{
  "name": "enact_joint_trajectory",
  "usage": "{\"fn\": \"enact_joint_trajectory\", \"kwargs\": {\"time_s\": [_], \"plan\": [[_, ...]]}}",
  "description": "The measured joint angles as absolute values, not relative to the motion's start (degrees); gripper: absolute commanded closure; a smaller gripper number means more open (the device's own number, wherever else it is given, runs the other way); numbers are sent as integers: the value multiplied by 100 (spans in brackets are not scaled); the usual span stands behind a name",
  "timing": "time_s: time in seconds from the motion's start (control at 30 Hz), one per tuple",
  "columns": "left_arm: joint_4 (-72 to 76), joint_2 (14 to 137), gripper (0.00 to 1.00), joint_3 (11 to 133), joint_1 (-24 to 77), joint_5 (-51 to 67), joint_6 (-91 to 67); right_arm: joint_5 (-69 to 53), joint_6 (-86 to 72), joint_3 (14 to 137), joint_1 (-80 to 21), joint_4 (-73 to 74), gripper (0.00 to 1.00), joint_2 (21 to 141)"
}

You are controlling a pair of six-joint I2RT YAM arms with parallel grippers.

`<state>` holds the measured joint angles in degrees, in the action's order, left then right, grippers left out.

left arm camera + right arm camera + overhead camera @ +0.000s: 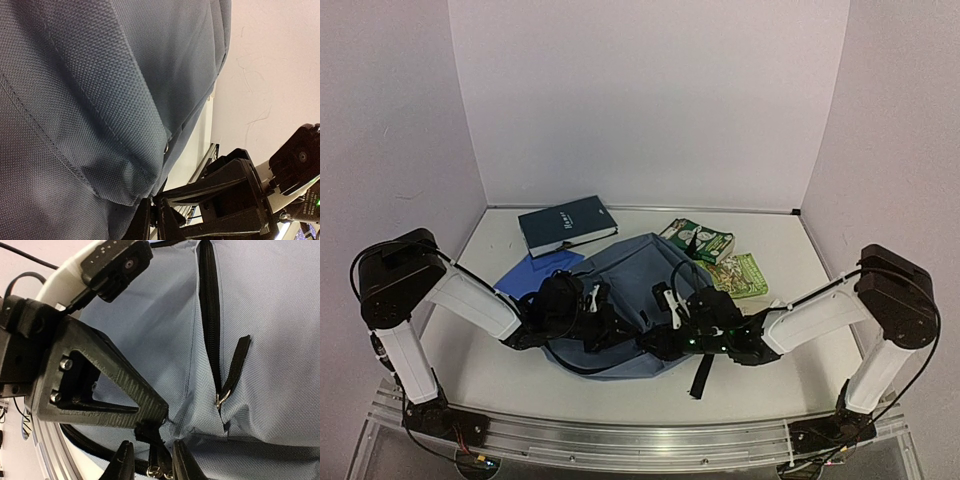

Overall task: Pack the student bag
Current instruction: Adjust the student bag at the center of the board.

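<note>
Your student bag (630, 275) lies flat in the middle of the table (490, 370), with both arms reaching in over its near half. In the top view the left gripper (603, 305) and right gripper (667, 308) sit close together on the bag, but the jaws are lost in black clutter there. You need the wrist views.

Right wrist view: your left gripper's ribbed finger comes in from the left, its tip clamped on a black zipper pull (158, 469). Your right gripper's own fingers (125, 465) stand on either side of that pull. They are parted, with a gap showing on the left side, and don't look to be squeezing it. The same view shows a second zipper track (210, 315) running up the panel, with a black ribbon tab (237, 362) on a metal ring. The top camera is too far off to show any of this.

Left wrist view: slate weave fills most of the picture. A fold of it lies just behind the left jaws, which are closed on the zipper pull. The right arm's finger and camera housing sit just beyond, bottom right.

Only the top view shows the rest:
- dark book (567, 226) at back left
- bright-blue book (533, 270) against the bag's left edge
- green packets (698, 240) at back right, just beside the bag
- one black strap (702, 375) trailing off the bag's near edge
</note>
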<state>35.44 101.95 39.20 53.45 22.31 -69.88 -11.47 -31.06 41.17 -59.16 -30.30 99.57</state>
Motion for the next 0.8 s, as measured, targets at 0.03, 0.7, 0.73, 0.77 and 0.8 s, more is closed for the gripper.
{"fn": "enact_joint_trajectory", "kwargs": {"time_s": [0.03,0.7,0.73,0.77,0.8], "plan": [[3543,10195,100,3920,5345,2231,-6987,-1146,-3094,4145,-5916,-3025,87,9992],[2493,9728,100,3832,5356,1589,-7144,-309,-3255,4090,-5919,-2899,100,9873],[2424,9704,100,3817,5356,1551,-7166,-244,-3276,4089,-5923,-2877,100,9868],[2350,9683,100,3811,5356,1518,-7186,-173,-3300,4087,-5926,-2849,100,9865],[2265,9665,100,3811,5358,1476,-7202,-79,-3326,4086,-5932,-2810,100,9865]]}}
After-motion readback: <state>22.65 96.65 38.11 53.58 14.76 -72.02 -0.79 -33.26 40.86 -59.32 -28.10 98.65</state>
